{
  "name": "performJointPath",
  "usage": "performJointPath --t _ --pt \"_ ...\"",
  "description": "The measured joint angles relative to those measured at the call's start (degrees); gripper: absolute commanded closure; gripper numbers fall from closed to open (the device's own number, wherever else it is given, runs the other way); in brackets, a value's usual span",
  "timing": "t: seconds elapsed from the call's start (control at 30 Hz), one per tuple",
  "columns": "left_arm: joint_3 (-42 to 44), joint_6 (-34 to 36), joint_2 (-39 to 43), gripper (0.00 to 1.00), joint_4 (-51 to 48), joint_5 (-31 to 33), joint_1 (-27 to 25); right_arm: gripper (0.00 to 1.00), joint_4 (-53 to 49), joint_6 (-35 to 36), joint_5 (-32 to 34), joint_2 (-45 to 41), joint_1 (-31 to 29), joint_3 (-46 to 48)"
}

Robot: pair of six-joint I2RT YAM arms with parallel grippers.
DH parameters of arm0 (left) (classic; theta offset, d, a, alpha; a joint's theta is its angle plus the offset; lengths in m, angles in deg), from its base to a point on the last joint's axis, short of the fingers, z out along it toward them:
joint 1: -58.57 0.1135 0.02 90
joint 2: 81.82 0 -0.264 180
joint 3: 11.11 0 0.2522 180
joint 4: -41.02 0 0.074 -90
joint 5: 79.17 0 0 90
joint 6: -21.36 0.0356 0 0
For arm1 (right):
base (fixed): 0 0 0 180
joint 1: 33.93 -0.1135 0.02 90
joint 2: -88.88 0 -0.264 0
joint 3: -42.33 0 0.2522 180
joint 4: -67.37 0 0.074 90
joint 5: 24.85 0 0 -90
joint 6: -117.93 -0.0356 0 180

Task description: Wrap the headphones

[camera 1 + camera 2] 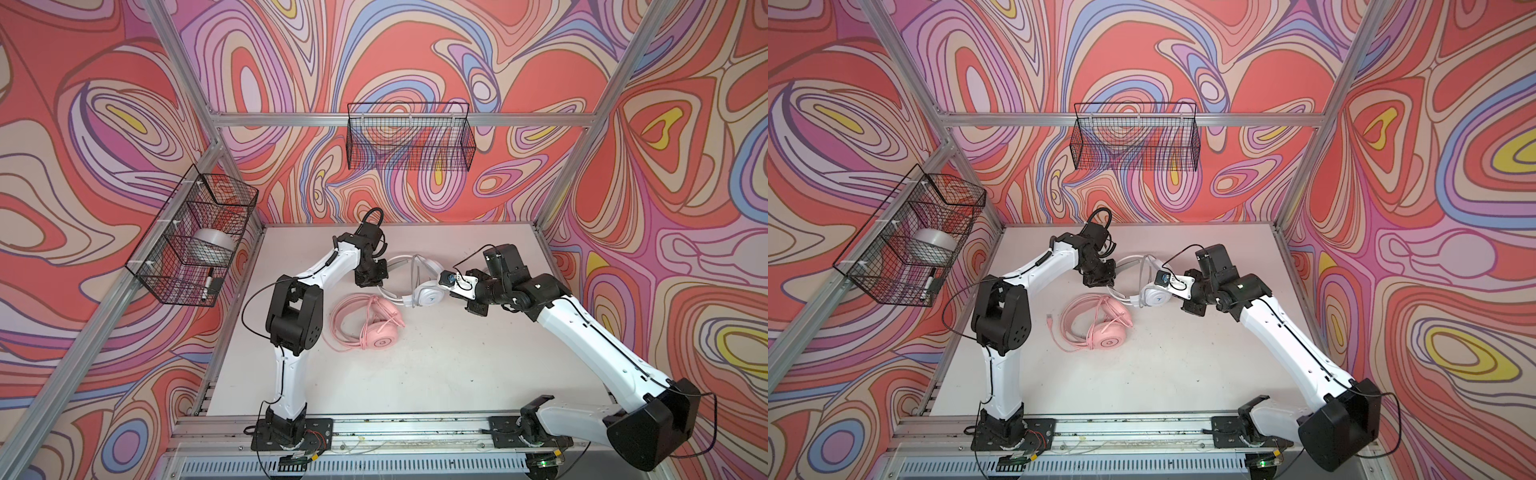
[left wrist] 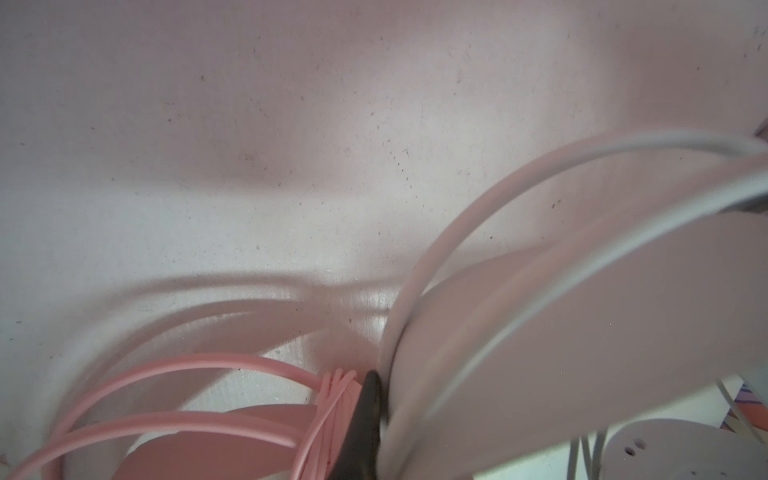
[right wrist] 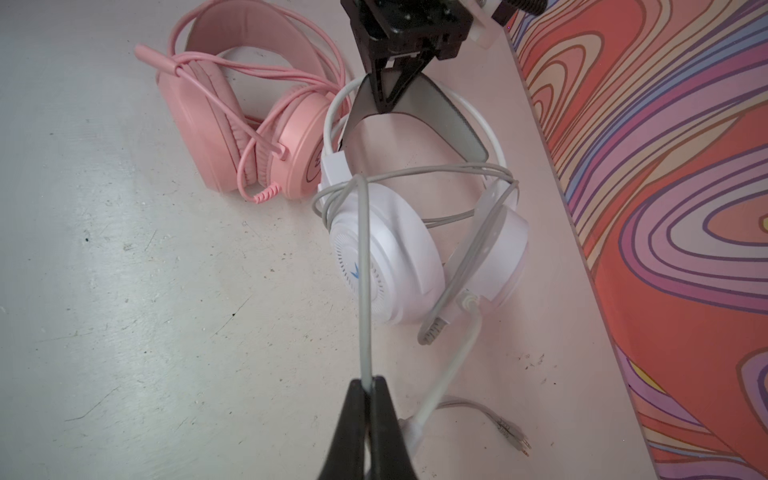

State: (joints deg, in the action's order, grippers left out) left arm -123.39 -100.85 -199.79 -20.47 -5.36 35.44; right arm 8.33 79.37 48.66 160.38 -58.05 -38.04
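At mid-table on the white table [image 1: 415, 374], between our two arms, both headsets lie near each other. The pink headset [image 3: 216, 124] rests on its side with its pink cable looped over band and earcups, so we judge that one about done; the white headset [image 3: 390, 257], just beside it toward the back wall, looks half finished. Our left gripper [image 3: 385, 106] is clamped on its grey headband, steadying it; the grey-white cable [image 3: 365, 291] already crosses the earcups in a few turns; our right gripper [image 3: 368, 384] pinches it taut. What is left, we reckon, is winding on the loose tail, whose plugs [image 3: 515, 438] lie on the table.
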Motion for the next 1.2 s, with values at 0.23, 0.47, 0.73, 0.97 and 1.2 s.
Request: performJointPath --t 0.23,0.47,0.73,0.97,1.2 --pt "1.66 -4.33 0.48 1.00 3.76 -3.58 1.92 1.00 0.09 -0.37 -1.20 -1.60 0.04 5.77" --pt "1.66 -6.64 0.52 1.00 5.70 -4.24 2.47 1.00 1.38 -2.25 -4.94 -2.40 -0.26 9.62" --pt "1.66 -8.33 0.52 1.00 6.16 -4.13 2.01 1.00 2.86 -4.02 -9.84 1.51 -4.46 8.15" --pt "1.27 -8.57 0.55 1.00 6.21 -2.78 1.97 1.00 2.47 -5.70 -13.51 3.04 -6.40 7.02" --pt "1.07 -8.50 0.55 1.00 6.14 -0.15 1.75 1.00 0.61 -5.46 -17.90 3.80 -7.02 -1.01"
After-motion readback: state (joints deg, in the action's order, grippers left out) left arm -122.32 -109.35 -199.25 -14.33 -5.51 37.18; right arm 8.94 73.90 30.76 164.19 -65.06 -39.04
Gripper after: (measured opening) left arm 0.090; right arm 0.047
